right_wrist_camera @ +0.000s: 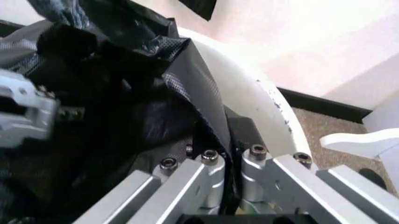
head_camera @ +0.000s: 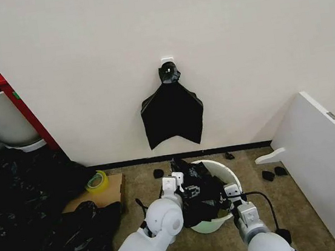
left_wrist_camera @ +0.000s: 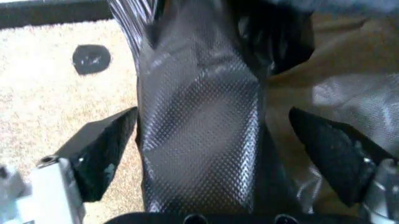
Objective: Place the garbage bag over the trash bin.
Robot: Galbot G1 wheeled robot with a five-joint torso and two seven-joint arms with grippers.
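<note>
Landmark: the trash bin, a white round bucket standing on the brown floor just before the wall.
Left arm: reaches in from the near side to the bin's left edge.
Left gripper: over the bin's left rim; in the left wrist view its two black fingers stand wide apart, with a band of the bag running between them and touching neither that I can see.
Right arm: comes in from the near right to the bin's right rim.
Right gripper: at the bin's right rim; in the right wrist view its metal fingers are drawn together, pinching an edge of the bag just inside the white wall.
Garbage bag: black, glossy, wrinkled; bunched up inside and above the bin's mouth, spread over the left rim but not the right; embossed texture shows up close.
Cardboard: flat on the floor left of the bin, a tape roll on it.
Black plastic heap: left of the bin, nearer than the cardboard.
White board: leaning right of the bin.
Black scraps: on the floor right of the bin.
Wall sheet: flat black fan shape hanging on the wall beyond the bin.
</note>
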